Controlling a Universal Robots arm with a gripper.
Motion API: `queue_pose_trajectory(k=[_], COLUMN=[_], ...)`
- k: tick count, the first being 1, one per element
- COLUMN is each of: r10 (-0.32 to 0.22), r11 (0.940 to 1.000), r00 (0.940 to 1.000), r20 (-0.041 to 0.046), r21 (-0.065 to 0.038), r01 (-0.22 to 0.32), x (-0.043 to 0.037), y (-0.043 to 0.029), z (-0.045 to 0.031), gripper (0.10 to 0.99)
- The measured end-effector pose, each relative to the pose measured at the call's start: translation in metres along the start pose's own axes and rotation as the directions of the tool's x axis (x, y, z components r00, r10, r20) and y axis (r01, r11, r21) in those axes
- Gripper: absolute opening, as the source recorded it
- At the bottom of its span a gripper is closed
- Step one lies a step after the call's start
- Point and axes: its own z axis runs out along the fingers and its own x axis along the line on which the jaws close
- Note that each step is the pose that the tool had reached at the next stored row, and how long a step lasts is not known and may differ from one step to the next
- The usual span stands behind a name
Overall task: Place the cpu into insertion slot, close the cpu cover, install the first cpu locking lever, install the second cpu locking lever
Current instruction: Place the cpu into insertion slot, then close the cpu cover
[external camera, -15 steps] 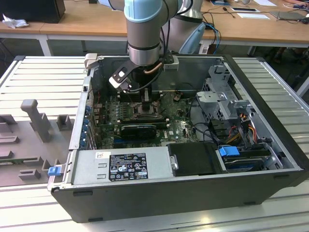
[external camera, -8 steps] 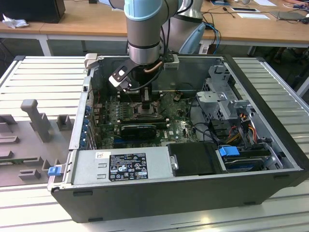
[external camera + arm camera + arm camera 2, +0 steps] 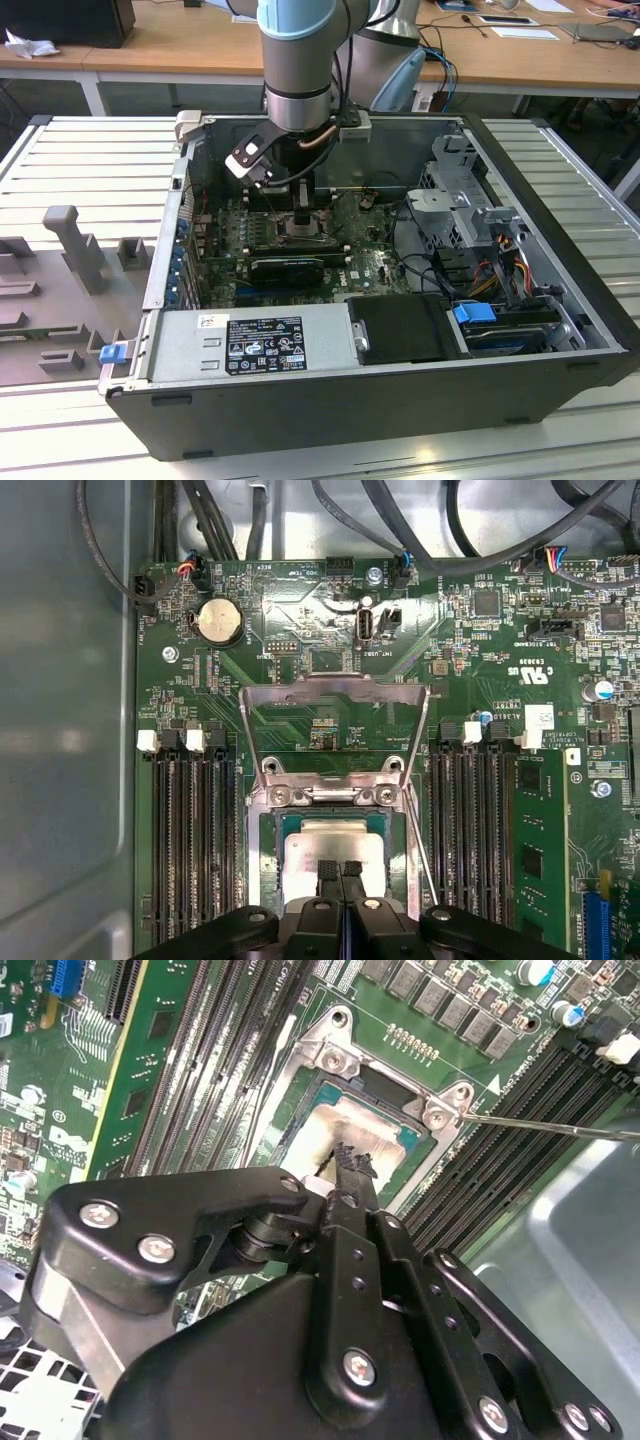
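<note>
One dull-silver square cpu [image 3: 335, 852] in dark-framed insertion slot [image 3: 267, 880]; one thin silver cpu cover [image 3: 335, 690] raised; jaws closed, empty, over cpu.

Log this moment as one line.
cpu: in insertion slot | cpu cover: open | locking lever: unlatched | gripper: shut, above cpu

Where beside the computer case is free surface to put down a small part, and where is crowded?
Free: the slatted table at the exterior view's right of the case, and the strip behind the grey fixtures at its left. Crowded: inside the case, around the tool at the cpu.
</note>
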Motion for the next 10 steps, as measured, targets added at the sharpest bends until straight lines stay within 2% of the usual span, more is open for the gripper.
queue_pose_trajectory(k=[10], r10=[0.000], r11=[1.0000], r00=[1.0000], r20=[0.0017], r21=[0.000], r01=[0.000], x=[-0.0001], y=[0.0013], z=[-0.0038], gripper=[0.106])
